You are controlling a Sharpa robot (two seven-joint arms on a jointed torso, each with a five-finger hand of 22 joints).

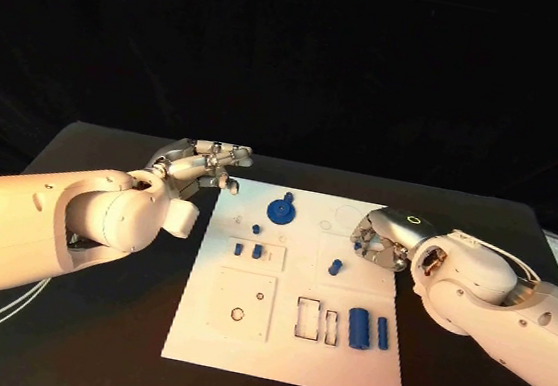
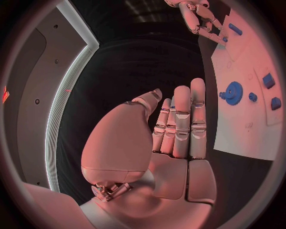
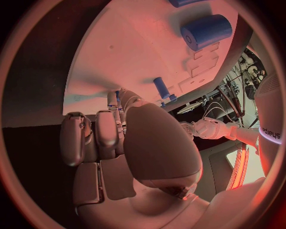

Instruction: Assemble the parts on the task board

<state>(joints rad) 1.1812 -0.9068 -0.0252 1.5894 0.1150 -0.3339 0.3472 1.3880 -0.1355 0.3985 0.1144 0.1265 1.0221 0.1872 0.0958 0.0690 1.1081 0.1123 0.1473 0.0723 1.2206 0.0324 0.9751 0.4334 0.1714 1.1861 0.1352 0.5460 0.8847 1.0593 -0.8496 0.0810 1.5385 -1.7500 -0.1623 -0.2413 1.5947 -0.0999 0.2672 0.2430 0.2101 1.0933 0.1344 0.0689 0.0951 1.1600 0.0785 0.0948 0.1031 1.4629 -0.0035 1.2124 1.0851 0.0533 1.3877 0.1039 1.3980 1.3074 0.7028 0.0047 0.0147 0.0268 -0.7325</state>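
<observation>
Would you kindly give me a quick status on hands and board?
Left hand open, beside the board's far corner. Right hand curled over task board, grasp unclear. Blue gear seated. Nothing obstructing.

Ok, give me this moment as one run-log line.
left hand: open, beside task board far-left corner | right hand: over board's right edge, grasp unclear | blue gear: on board, untouched

the right hand (image 1: 385, 242) hides its own fingers and part of the task board's (image 1: 283, 356) edge.

One white task board (image 1: 283, 356) is seen, with one blue gear (image 1: 282, 211), two blue cylinders (image 1: 360, 326) and at least five smaller blue pieces (image 1: 335, 267).
</observation>
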